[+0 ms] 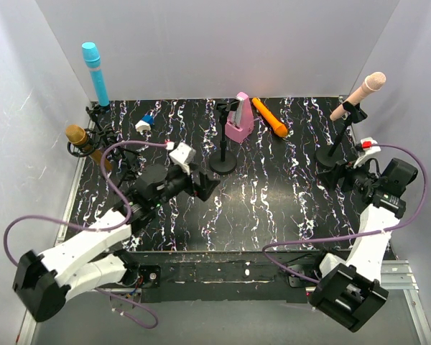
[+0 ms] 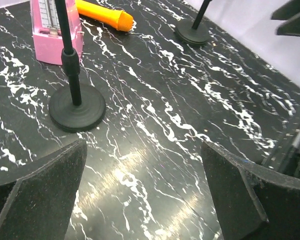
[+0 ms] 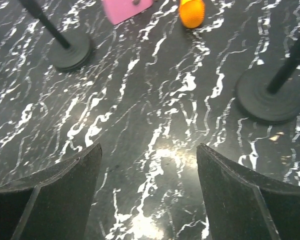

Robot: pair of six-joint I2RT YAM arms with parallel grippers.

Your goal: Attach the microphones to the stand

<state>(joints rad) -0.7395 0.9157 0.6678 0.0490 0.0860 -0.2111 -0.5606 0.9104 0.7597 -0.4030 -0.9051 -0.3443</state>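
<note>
The orange microphone (image 1: 270, 117) lies flat on the table at the back, next to the pink metronome (image 1: 238, 119). It also shows in the left wrist view (image 2: 104, 15) and its head in the right wrist view (image 3: 192, 13). The cyan-blue microphone (image 1: 95, 72), gold microphone (image 1: 80, 138) and pale pink-beige microphone (image 1: 359, 94) each sit in a stand. An empty black stand (image 1: 223, 147) is at mid-table. My left gripper (image 1: 204, 185) is open and empty, raised, near that stand's base (image 2: 76, 107). My right gripper (image 1: 332, 177) is open and empty beside the right stand's base (image 3: 266, 98).
A small blue and white object (image 1: 144, 123) lies at the back left. White walls close in the back and both sides. Purple cables loop off both arms. The marbled black table (image 1: 273, 208) lies between the two grippers.
</note>
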